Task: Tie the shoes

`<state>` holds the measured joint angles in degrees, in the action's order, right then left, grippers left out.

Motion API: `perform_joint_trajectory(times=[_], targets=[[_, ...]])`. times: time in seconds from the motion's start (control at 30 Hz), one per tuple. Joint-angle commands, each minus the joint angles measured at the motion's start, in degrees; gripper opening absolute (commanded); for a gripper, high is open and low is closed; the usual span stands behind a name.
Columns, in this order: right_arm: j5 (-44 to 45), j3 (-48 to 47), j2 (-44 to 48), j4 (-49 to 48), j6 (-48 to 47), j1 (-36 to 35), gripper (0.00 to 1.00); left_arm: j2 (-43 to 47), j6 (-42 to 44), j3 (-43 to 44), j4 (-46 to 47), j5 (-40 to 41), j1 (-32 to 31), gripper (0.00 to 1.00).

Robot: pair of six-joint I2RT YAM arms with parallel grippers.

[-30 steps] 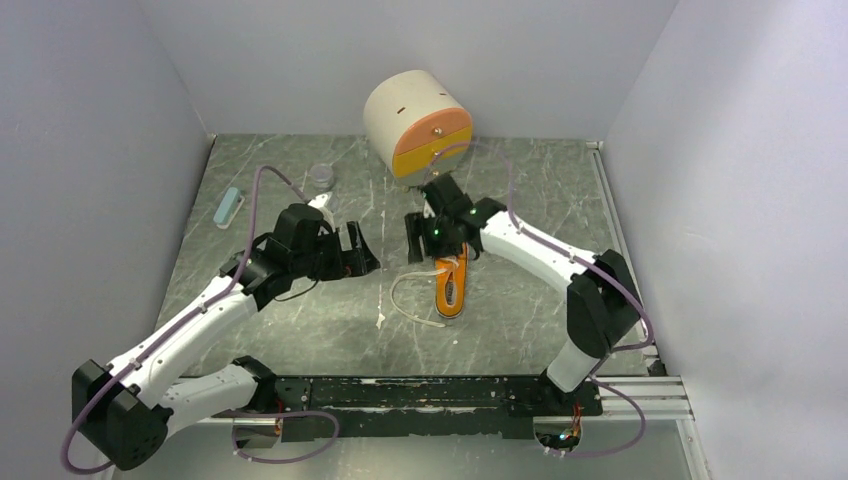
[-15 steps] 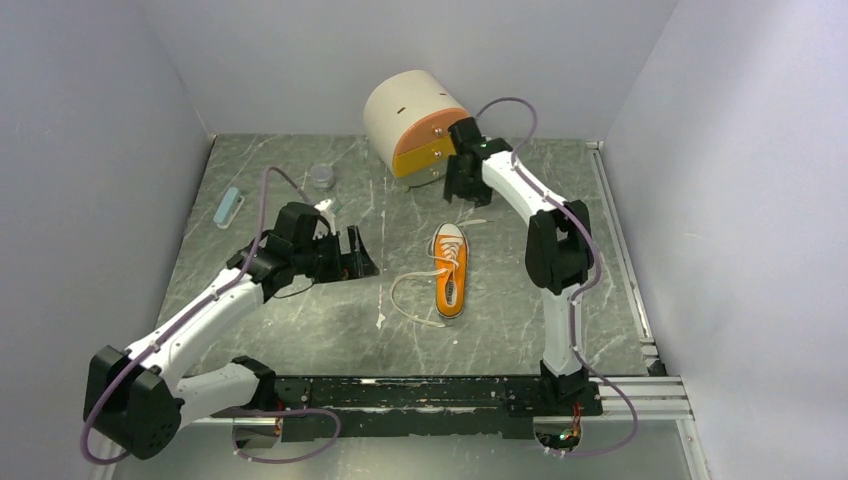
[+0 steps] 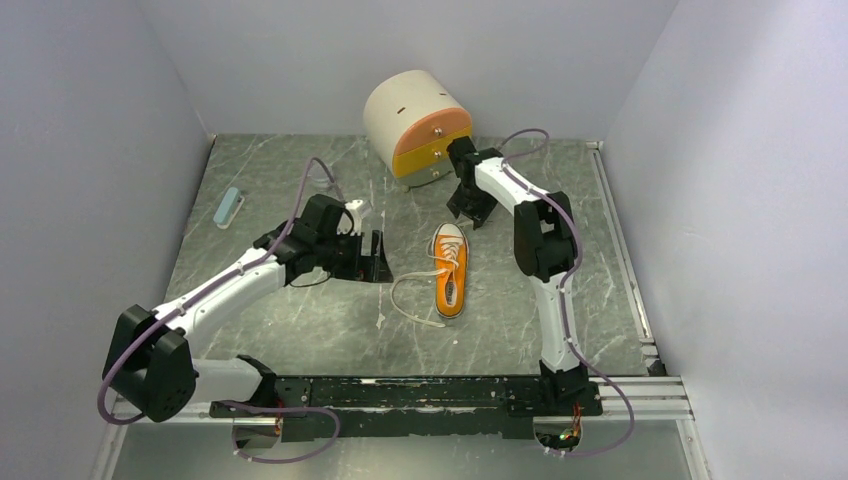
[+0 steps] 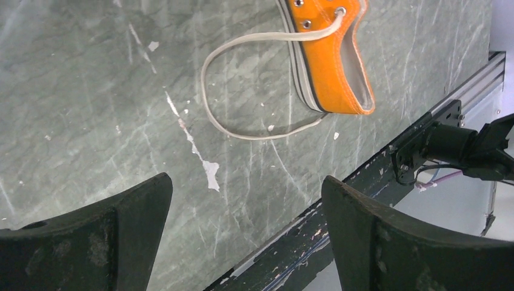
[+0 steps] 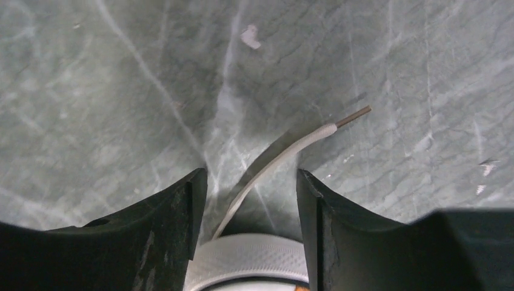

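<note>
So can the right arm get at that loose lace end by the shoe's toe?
Probably yes: the right tool hangs open above the lace end, nothing lying between them.

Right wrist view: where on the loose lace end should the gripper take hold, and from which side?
Likely best: pinch the white lace just behind its bare tip, coming straight down from above. It lies flat and free on the table beyond the toe cap, running between the right gripper's open fingers.
</note>
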<state>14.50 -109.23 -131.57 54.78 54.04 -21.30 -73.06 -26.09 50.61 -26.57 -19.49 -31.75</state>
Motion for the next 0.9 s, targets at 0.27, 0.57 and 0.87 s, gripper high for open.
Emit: perform_joint_trajectory(times=[0.27, 0.57, 0.87], targets=[[0.46, 4.92, 1.67, -8.59, 6.01, 0.67, 0.0, 1.05, 2.17, 2.9, -1.77, 2.44, -2.81, 0.98], [-36.73, 17.99, 17.82, -45.25, -12.99, 2.13, 0.0, 3.74, -1.77, -0.09, 1.6, 1.47, -2.82, 1.0], [-37.83, 22.79, 32.31, -34.99, -17.03, 3.54, 0.0, 1.63, -1.6, -4.7, 9.96, -8.05, -2.88, 1.0]])
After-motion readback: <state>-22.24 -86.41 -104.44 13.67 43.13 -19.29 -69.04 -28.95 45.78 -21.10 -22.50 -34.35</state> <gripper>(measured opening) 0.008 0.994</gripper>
